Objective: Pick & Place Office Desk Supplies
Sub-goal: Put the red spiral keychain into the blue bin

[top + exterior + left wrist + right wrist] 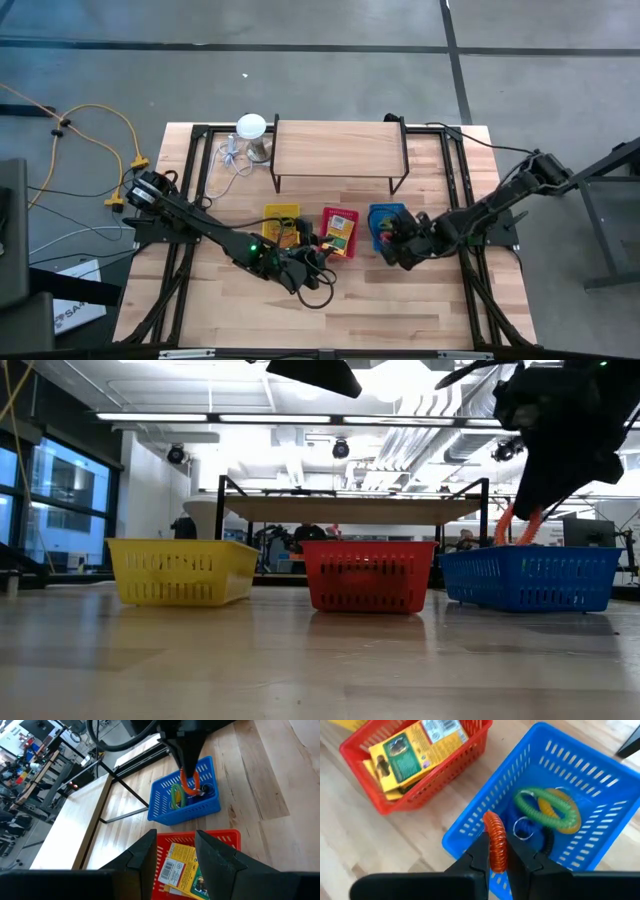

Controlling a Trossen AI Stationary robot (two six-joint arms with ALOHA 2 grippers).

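Note:
Three small baskets stand in a row on the table: yellow, red and blue. My right gripper hangs over the blue basket, shut on an orange coiled ring. A green ring, a yellow ring and a thin metal ring lie in the blue basket. The red basket holds yellow-and-green card boxes. My left gripper hovers open above the red basket's near side, with nothing between its fingers. My right gripper pinches the orange coiled ring between its two fingers at one spot on its loop. The fingers slant down from above. The rest of the loop hangs below them, clear of the blue basket's floor and above its inside.
A wooden shelf riser on dark legs stands behind the baskets. A white round-topped object with a cable sits at the far left. Bare tabletop lies in front of the baskets toward the near edge.

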